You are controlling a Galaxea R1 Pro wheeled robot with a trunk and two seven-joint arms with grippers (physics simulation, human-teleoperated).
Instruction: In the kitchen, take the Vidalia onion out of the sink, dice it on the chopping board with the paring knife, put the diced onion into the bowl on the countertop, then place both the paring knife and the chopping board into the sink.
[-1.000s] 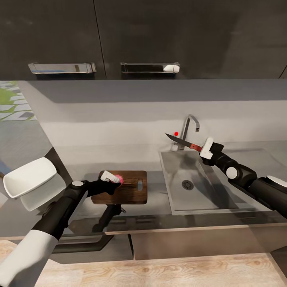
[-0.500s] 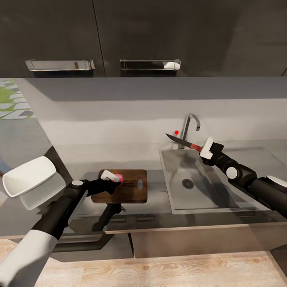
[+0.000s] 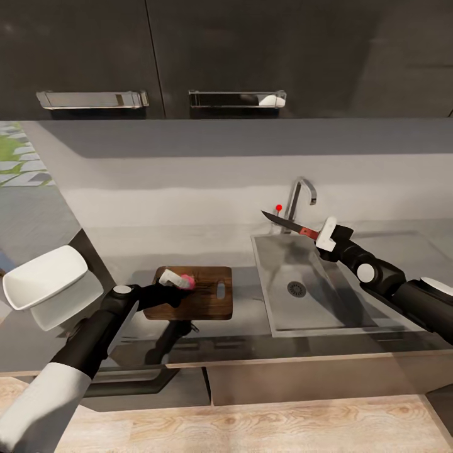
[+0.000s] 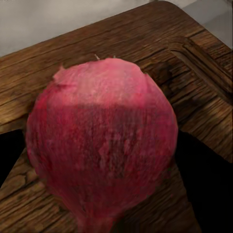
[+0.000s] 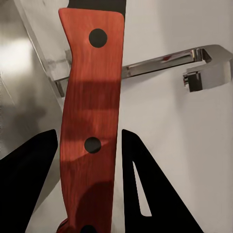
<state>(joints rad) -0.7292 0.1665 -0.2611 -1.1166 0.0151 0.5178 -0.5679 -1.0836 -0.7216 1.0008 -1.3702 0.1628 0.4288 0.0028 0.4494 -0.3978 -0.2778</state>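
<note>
The pinkish-red Vidalia onion (image 3: pixel 187 280) rests on the brown chopping board (image 3: pixel 211 301), near the middle of its far side, and my left gripper (image 3: pixel 178 280) is shut on it. Close up, the onion (image 4: pixel 99 145) fills the space between the dark fingers (image 4: pixel 206 194) over the board (image 4: pixel 194 73). My right gripper (image 3: pixel 319 238) is shut on the paring knife (image 3: pixel 286 222), held over the sink (image 3: pixel 327 314) with its dark blade pointing left toward the tap (image 3: pixel 301 198). Its reddish handle (image 5: pixel 90 121) sits between the fingers. The white bowl (image 3: pixel 44 278) stands at far left on the countertop (image 3: pixel 126 251).
Dark wall cabinets with metal handles (image 3: pixel 236 99) hang above. The chrome tap (image 5: pixel 165 63) rises behind the basin, its red dot (image 3: pixel 278 208) beside the knife blade. A drainboard (image 3: pixel 409 251) lies right of the basin. Wooden floor (image 3: pixel 251 428) runs below the counter edge.
The head camera has tilted slightly, shifting the picture. The left gripper with the onion has edged a little farther over the board. The right gripper holds the knife in the same place.
</note>
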